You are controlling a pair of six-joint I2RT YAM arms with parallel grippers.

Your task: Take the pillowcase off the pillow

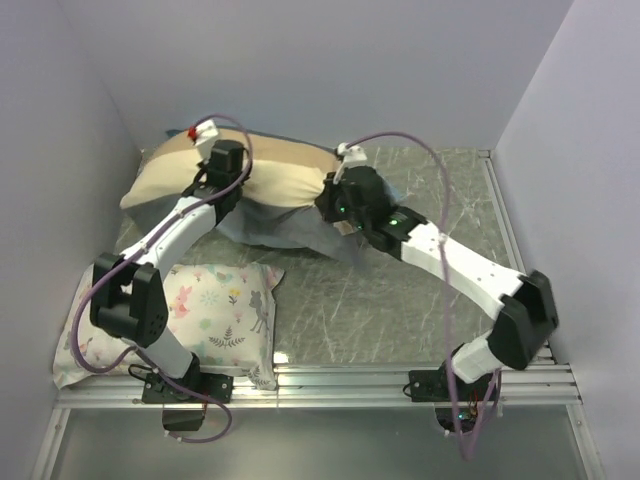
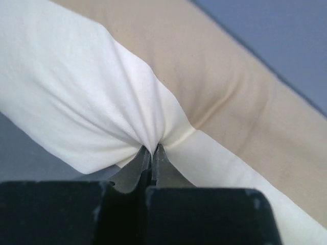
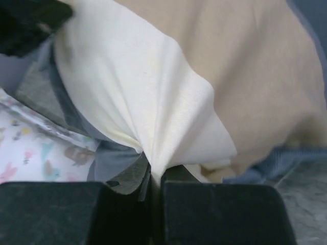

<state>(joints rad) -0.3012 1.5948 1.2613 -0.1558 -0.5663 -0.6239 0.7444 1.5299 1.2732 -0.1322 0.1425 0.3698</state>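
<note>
Closest to me, along the bottom of the top view, runs a metal rail (image 1: pixel 340 378) where both arms are bolted. Just above its left end a printed pillow (image 1: pixel 215 305) lies at the lower left of the table (image 1: pixel 380 300). The left arm (image 1: pixel 175 225) and right arm (image 1: pixel 465 265) reach up to the pillowcase (image 1: pixel 280 175). It is a plump tan and cream bundle across the upper left of the frame, by the back wall, its grey-blue side spilling out below toward the centre. The pillow is inside it; I see only the bulge, not the pillow's own surface.

The left gripper (image 1: pixel 222 165) is on top of the bundle's left half, the right gripper (image 1: pixel 335 195) at its right end. From the left wrist, the fingers (image 2: pixel 134 171) are pressed together on a pinched fold of the cream stripe, and the cloth fans out from the tips. The right wrist view shows much the same: fingers clamped on a cream fold, tan cloth at upper right, the printed pillow at lower left.
</note>
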